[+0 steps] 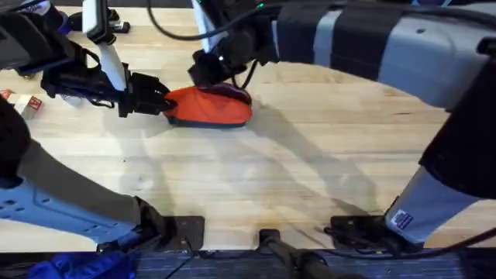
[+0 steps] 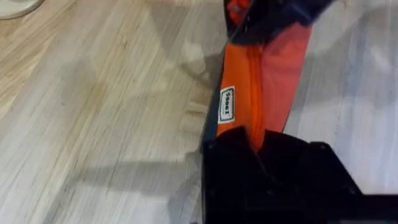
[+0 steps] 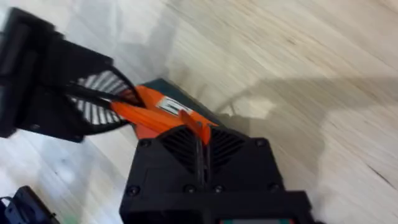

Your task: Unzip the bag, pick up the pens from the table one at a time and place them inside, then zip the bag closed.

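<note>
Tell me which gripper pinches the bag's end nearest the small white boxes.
The left gripper, reaching in from the boxes' side, clamps that end of the bag; the right gripper grips its far top.

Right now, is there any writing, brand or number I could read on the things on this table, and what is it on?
Small white tag on the orange bag, at: dark letters, too blurred to read.
The same tag in the right wrist view: unreadable.
Small pale blocks with red marks at the table's left edge: too small to read.
White sticker on the right arm's base: unreadable.
</note>
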Controlling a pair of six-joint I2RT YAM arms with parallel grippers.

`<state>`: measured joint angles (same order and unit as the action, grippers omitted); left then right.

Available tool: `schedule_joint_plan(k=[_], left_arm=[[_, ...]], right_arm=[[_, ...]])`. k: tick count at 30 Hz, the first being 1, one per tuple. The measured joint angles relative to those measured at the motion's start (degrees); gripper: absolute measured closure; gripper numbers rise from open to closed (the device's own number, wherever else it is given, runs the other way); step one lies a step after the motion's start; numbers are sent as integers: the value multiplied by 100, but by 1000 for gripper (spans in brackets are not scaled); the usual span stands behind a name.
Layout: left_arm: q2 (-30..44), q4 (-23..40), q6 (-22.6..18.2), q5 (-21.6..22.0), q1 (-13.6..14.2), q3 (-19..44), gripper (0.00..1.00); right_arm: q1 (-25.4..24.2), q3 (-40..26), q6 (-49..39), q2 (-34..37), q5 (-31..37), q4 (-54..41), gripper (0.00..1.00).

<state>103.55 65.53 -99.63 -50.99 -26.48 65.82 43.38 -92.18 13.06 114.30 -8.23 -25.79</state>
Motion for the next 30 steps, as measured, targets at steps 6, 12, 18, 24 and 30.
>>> schedule_joint_plan(k=[6,12,18,24,30], left_arm=[[0,2,2,-43,11,0,956],[0,34,2,-45,17,0,956],[0,156,4,-34,15,0,956],[0,224,4,-25,15,0,956],[0,266,4,-25,22,0,957]], right_arm=[[-285,0,-24,-168,146,-447,972],[-555,-2,-111,-184,208,-764,971],[-760,-2,-260,-184,278,-1101,971],[-988,-2,-293,-184,284,-1545,971],[-1315,-2,-307,-184,272,-1985,971]])
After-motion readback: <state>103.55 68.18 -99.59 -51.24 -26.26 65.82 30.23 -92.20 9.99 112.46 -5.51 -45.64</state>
